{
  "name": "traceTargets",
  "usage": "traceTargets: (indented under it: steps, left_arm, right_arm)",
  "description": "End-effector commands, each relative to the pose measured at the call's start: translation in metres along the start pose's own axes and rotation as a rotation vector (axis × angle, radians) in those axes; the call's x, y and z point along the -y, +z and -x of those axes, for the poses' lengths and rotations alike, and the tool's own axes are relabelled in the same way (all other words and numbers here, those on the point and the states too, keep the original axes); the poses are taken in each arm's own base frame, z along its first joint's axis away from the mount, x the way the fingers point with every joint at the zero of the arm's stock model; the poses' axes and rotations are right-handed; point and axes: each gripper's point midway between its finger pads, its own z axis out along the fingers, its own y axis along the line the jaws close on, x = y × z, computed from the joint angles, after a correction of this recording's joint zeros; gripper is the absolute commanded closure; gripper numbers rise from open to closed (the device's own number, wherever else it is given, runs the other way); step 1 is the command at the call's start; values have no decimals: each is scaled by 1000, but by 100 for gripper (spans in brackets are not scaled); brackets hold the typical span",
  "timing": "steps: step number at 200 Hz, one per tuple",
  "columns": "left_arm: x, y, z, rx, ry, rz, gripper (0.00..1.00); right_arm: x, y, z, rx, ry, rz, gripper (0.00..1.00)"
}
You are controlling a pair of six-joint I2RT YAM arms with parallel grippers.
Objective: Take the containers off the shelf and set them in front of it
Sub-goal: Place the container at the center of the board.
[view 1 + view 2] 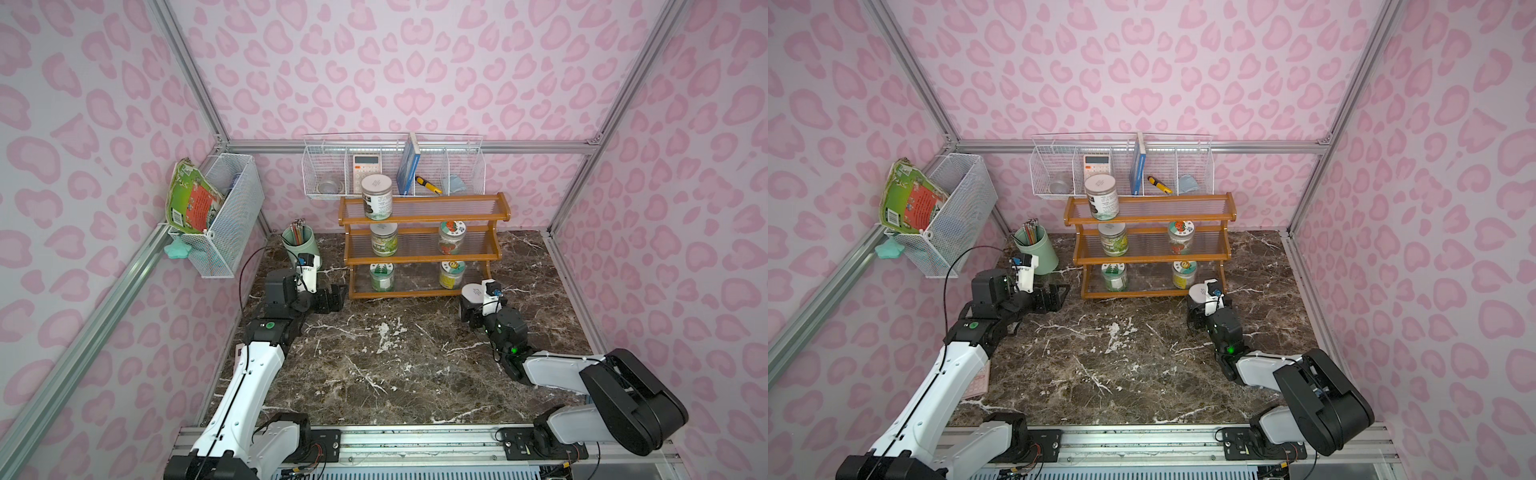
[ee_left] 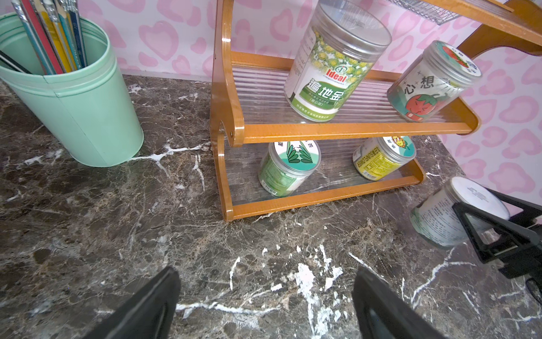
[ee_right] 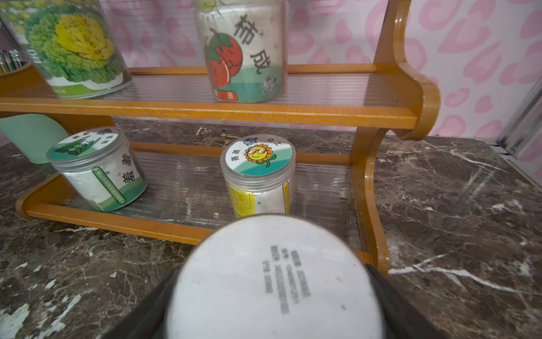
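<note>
The right gripper (image 1: 469, 309) is clamped around a plain-lidded jar (image 3: 272, 281); the grey print on its white lid is too blurred to read. It is held above the marble table (image 1: 395, 374), just before the right post of the shelf (image 1: 415, 294). Directly beyond it, on the bottom tier, is the sunflower jar (image 3: 258, 158), its yellow label reading "SUNFLOWER". Left of that is a green-leaf jar (image 3: 93, 170). One tier up are the tomato jar (image 3: 243, 58), marked 心想 and 柿成, and the "Ideal" jar (image 2: 331, 73), reading 遍地金. A top-tier jar (image 1: 377, 197) has a plain lid. The left gripper (image 2: 267, 278) hangs wide and empty, with the shelf's left end ahead of it and the pencil cup (image 2: 73, 97) off to its left.
</note>
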Motion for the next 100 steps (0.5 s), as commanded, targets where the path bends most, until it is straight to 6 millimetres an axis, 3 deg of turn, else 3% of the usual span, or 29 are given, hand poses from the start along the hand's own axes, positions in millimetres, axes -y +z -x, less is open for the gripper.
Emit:
traceTargets:
  steps: [1, 30, 100]
  left_arm:
    - [-1, -1, 2, 9, 8, 8, 5]
    - [-1, 0, 1, 8, 11, 6, 5]
    - [-2, 0, 0, 5, 14, 13, 5]
  right_arm:
    - [11, 3, 17, 81, 54, -57, 40]
    - [27, 5, 9, 76, 95, -100, 40]
    - [29, 9, 0, 61, 102, -122, 32]
